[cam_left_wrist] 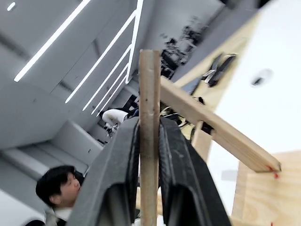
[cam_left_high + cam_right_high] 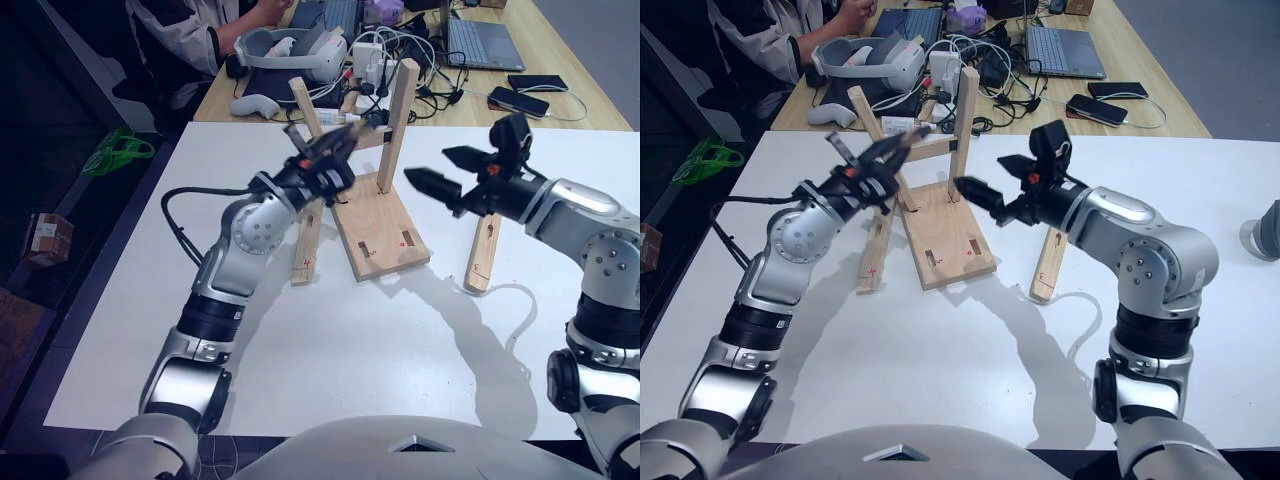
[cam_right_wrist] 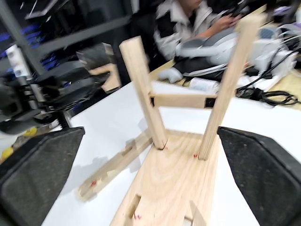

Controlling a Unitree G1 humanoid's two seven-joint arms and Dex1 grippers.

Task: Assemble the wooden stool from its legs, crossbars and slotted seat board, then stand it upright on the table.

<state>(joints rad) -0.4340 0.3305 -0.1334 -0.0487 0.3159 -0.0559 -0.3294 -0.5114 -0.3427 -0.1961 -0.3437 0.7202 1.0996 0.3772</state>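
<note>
The slotted seat board (image 2: 385, 235) lies flat on the white table (image 2: 330, 380). Two legs stand in it, the left leg (image 2: 303, 105) and the right leg (image 2: 398, 120), joined by a crossbar (image 3: 181, 100). My left gripper (image 2: 332, 152) is shut on a short wooden crossbar (image 1: 149, 84), held clear of the left leg (image 1: 211, 127). My right gripper (image 2: 447, 170) hangs open just right of the right leg, its pads (image 3: 40, 174) wide apart with nothing between them. One loose leg (image 2: 306, 250) lies left of the board, and another loose leg (image 2: 482, 255) lies to its right.
A wooden desk (image 2: 560, 110) behind the table carries laptops, a headset (image 2: 295, 50), cables and a phone, with a person seated at it. A white cable (image 2: 518, 310) curls on the table near my right arm. A grey object (image 2: 1265, 230) sits at the far right.
</note>
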